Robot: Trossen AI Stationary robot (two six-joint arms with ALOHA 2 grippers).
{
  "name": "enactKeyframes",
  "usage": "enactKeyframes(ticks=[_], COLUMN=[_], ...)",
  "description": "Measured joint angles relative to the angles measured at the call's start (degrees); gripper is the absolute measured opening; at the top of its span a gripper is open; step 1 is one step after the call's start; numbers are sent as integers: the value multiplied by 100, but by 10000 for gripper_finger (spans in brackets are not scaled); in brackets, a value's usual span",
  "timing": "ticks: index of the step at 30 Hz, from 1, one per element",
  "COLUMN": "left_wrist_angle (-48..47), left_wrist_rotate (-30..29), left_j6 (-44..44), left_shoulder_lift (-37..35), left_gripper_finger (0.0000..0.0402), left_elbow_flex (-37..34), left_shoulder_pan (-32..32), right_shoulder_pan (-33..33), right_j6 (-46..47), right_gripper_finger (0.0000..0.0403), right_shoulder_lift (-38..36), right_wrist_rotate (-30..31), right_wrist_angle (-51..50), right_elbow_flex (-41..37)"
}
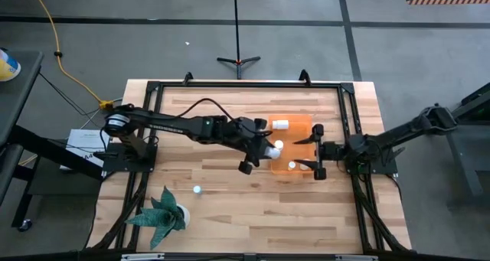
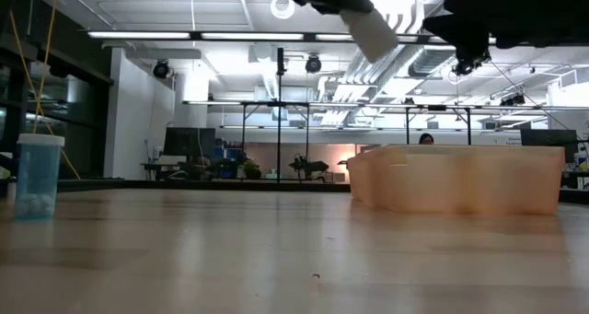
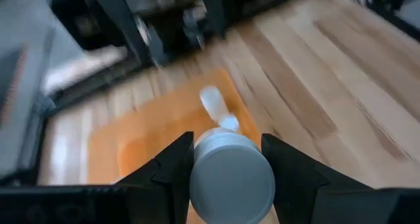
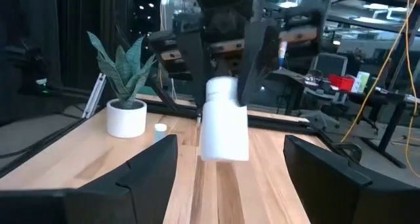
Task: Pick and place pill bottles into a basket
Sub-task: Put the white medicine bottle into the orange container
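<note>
- Pill bottle [image 1: 272,148] sits clamped in the left gripper [image 1: 269,150], hanging above the basket's [image 1: 305,125] left wall, its long axis tilted and running out from the fingers [image 3: 172,165].
- Release point lies just to the right, over the basket floor, where four bottles [image 1: 281,124] already rest.
- Right gripper [image 1: 318,148] moves in open over the basket's right side, toward the held bottle.
- One lone bottle [image 1: 197,189] stands near the table's front-left corner, by the plant [image 1: 162,212].

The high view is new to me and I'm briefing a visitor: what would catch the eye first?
The orange basket right of the table's middle, with the left gripper holding a white pill bottle over its left edge. The right gripper is moving in open from the basket's right side, toward the held bottle. A potted plant stands at the table's near-left corner.
</note>
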Motion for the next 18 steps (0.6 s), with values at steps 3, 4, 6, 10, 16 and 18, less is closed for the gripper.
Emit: enactKeyframes(ticks=[3,4,6,10,16,18], left_wrist_angle=[161,248,428,425,471,490], left_wrist_rotate=[89,93,94,91,85,83], left_j6=[117,151,193,214,288,288], left_shoulder_lift=[51,60,107,131,129,129], left_gripper_finger=[194,194,194,194,195,195], left_elbow_flex=[-1,-4,11,4,4,4], left_shoulder_pan=[0,0,-2,0,0,0], right_shoulder_pan=[0,0,0,-2,-2,0], right_j6=[-5,-5,-40,-57,111,136], right_gripper_finger=[268,269,270,272,271,271], right_shoulder_lift=[415,544,807,1190,1565,1665], right_wrist_rotate=[44,46,57,305,354,364], right_wrist_angle=[-68,-126,-313,-1161,-1752,-1916], right_elbow_flex=[310,423,697,1235,1817,1984])
